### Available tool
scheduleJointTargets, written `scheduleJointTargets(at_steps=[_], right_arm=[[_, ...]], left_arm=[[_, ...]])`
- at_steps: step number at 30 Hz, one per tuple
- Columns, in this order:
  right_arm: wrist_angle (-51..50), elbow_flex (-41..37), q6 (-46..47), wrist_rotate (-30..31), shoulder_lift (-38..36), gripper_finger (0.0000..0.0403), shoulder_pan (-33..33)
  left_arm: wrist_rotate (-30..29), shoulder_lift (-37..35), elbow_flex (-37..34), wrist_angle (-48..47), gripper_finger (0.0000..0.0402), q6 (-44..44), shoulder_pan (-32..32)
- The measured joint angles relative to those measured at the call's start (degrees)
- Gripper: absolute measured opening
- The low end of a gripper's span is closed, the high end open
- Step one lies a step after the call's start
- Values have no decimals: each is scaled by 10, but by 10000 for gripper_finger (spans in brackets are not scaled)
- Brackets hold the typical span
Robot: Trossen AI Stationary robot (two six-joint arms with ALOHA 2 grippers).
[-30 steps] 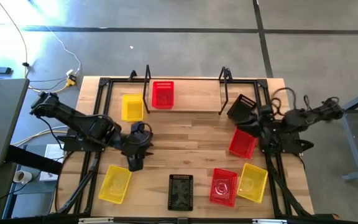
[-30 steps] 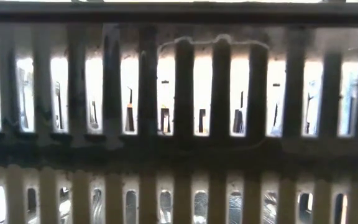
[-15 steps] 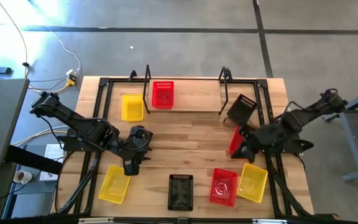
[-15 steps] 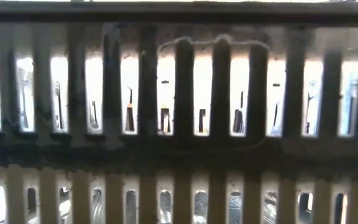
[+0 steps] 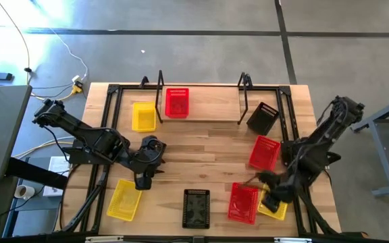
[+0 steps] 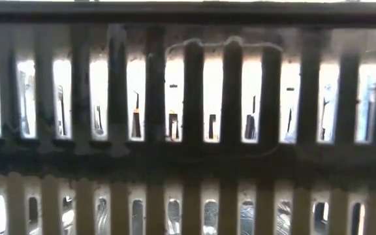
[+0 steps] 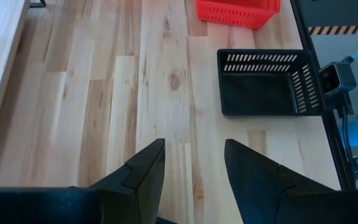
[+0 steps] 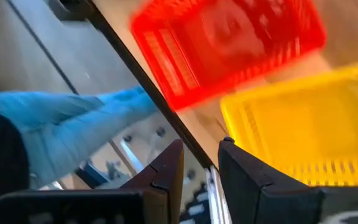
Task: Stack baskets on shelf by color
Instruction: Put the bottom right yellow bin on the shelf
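"Swinging away from the far right end of the shelf (image 5: 215, 104), the right gripper (image 5: 269, 200) now hangs over the yellow basket (image 5: 279, 202) at the near right corner. Its fingers stand slightly parted with nothing between them."

"So the black basket (image 5: 263, 118) it was next to a second ago is left behind?"

"Yes, it leans tilted by the shelf's right wire frame, not on the plank. That step looks unfinished, and a yellow pick seems next."

"And the left gripper (image 5: 142, 181)?"

"It waits, partly open and empty, at the left middle of the table, barely moved."

"How do the baskets look?"

"Small tapered mesh tubs. One red basket (image 5: 177, 102) sits on the shelf's left part. Another yellow basket (image 5: 143, 116) lies just left of the shelf, and the rest are scattered across the near half. No stack exists yet."
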Motion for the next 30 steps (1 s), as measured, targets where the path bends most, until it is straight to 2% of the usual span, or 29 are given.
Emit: scheduleJointTargets(at_steps=[5, 13, 23, 30], right_arm=[[1, 0, 50, -11, 25, 87, 33], [5, 0, 53, -18, 59, 91, 60], [16, 0, 52, -17, 125, 154, 64], [54, 0, 37, -35, 173, 162, 65]], left_arm=[[0, 0, 0, 0, 156, 3, 0], [0, 0, 0, 0, 156, -4, 0], [0, 0, 0, 0, 156, -15, 1], [-2, 0, 0, 0, 156, -22, 1]])
